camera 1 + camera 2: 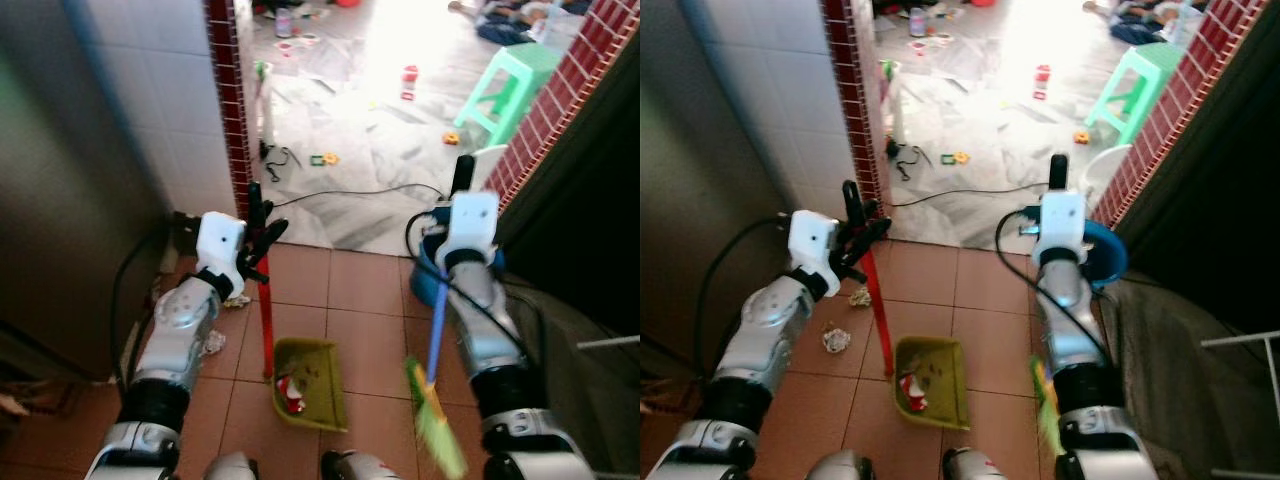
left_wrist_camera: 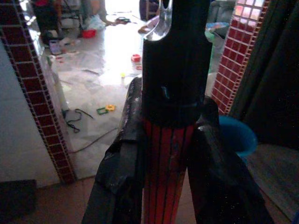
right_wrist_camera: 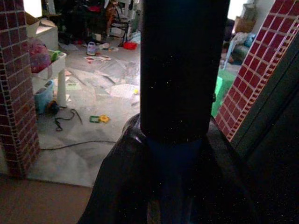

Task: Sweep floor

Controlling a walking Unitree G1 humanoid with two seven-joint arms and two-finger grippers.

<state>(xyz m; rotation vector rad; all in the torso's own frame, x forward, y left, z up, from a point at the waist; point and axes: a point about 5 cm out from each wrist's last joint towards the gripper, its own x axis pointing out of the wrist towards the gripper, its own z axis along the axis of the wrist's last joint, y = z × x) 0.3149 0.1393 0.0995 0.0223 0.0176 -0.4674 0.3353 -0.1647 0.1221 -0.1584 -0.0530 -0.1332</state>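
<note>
**A:** Start at your feet. What are you holding, and how will it behave?

**B:** Nearest you, the green dustpan (image 1: 312,385) sits on the brown tiled floor (image 1: 365,335), with a bit of red litter already in it. Its red pole (image 1: 266,320) rises to your left gripper (image 1: 262,240), whose fingers (image 2: 119,177) are clenched on it just below the black end grip. It looks a light, stiff plastic thing; held that high, the pan will likely swing and tip easily, so keep the pole upright or the litter may spill.

**A:** And the other side?

**B:** Your right gripper (image 1: 462,185) has its fingers (image 3: 117,186) clamped on the blue broom handle (image 1: 437,325), again near the black top. The green bristle head (image 1: 438,420) hangs low by your right leg, apart from the pan. The bristles look soft and will probably splay under pressure; the handle is rigid and seems light, so short strokes should steer best.

**A:** What's left to sweep?

**B:** Crumpled scraps (image 1: 836,340) lie left of the pan, one more (image 1: 860,297) nearer the wall. Past the threshold, a cable (image 1: 360,192) crosses the marble floor, with toys and a green stool (image 1: 505,90) farther off. Keep the bristles off that cable.
</note>
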